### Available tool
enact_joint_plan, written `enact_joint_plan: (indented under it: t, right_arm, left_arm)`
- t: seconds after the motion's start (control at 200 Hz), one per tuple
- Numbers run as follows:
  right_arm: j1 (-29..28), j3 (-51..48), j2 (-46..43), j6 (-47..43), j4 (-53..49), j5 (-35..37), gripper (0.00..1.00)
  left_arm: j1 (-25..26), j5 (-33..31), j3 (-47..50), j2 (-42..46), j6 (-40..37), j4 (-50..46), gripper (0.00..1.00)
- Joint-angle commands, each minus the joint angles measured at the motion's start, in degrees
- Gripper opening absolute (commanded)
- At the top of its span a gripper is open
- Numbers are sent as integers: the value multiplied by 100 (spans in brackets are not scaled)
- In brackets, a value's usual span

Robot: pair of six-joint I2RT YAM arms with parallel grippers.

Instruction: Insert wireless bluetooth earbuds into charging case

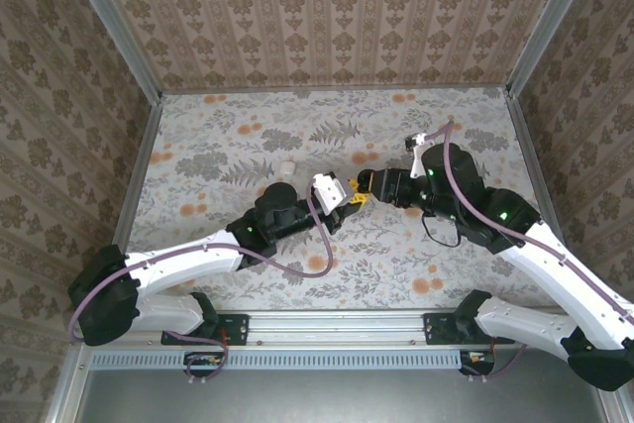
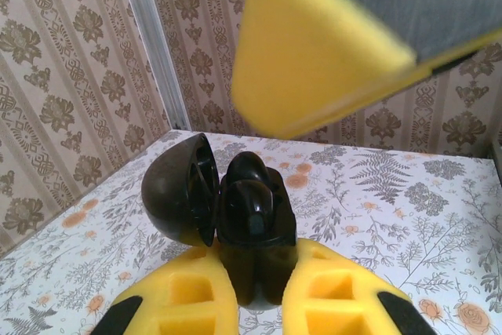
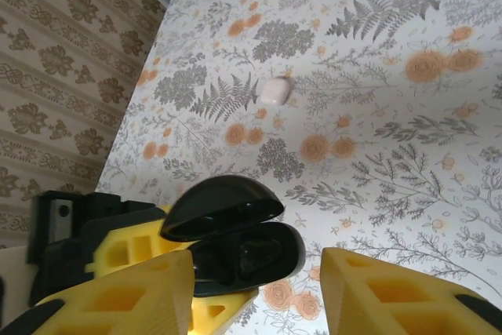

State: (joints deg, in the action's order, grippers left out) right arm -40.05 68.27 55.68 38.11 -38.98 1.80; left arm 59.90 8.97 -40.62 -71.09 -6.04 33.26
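Note:
A black clamshell charging case (image 2: 255,268) stands upright between the yellow fingers of my left gripper (image 2: 255,272), which is shut on its base. Its lid (image 2: 176,190) hangs open to the left. A black earbud (image 2: 252,208) sits in the case's well. In the right wrist view the same case (image 3: 292,255) lies open with a dark earbud (image 3: 251,256) inside, its lid (image 3: 223,205) raised. My right gripper (image 3: 255,292) is open just in front of the case, with nothing between its fingers. From above, the two grippers meet at mid-table, left (image 1: 347,201) and right (image 1: 368,184).
A small white rounded object (image 3: 274,90) lies alone on the floral tabletop (image 1: 248,136) behind the left arm, also seen from above (image 1: 286,165). One blurred right finger (image 2: 314,52) looms above the case in the left wrist view. Patterned walls enclose the table.

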Motion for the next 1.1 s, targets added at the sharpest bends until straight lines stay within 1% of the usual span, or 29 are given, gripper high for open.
enact_joint_plan:
  t: [0.0,0.115,0.2,0.24,0.3,0.425,0.5,0.54,0.555,0.595,0.75,0.92,1.095]
  right_arm:
    - [-29,461,-22,-52,-314,266,48]
    - [68,708,-31,-186,-439,262,50]
    - [303,782,-16,-280,-456,-62,50]
    - [473,777,10,-298,-445,-332,50]
    - [821,742,76,-258,-419,-862,49]
    - [1508,564,325,-51,-196,-2365,46]
    - [1667,476,478,27,-17,-2916,43]
    - [1709,427,558,66,64,-3123,42]
    - [1719,410,585,80,94,-3197,41]
    - [1750,359,650,124,200,-3383,39]
    - [1746,141,821,388,667,-3932,31]
    - [1737,-183,693,620,1155,-4149,30]
    - [1639,-333,502,666,1247,-4322,28]
  left_arm:
    - [-69,90,-102,69,159,260,0]
    - [-142,287,-69,125,269,291,0]
    - [-225,561,-57,172,331,295,0]
    - [-289,765,-50,183,365,296,0]
    - [-448,1280,-64,190,416,248,0]
    - [-811,2307,-162,251,675,132,0]
    - [-951,2656,-191,309,798,148,0]
    - [-992,2741,-201,339,834,149,0]
    - [-1012,2903,-207,345,849,139,0]
    - [-1039,3041,-229,358,883,122,0]
    - [-1068,3217,-297,340,1011,109,0]
    - [-1071,3299,-392,254,1043,84,0]
    - [-1068,3146,-408,219,1091,76,0]
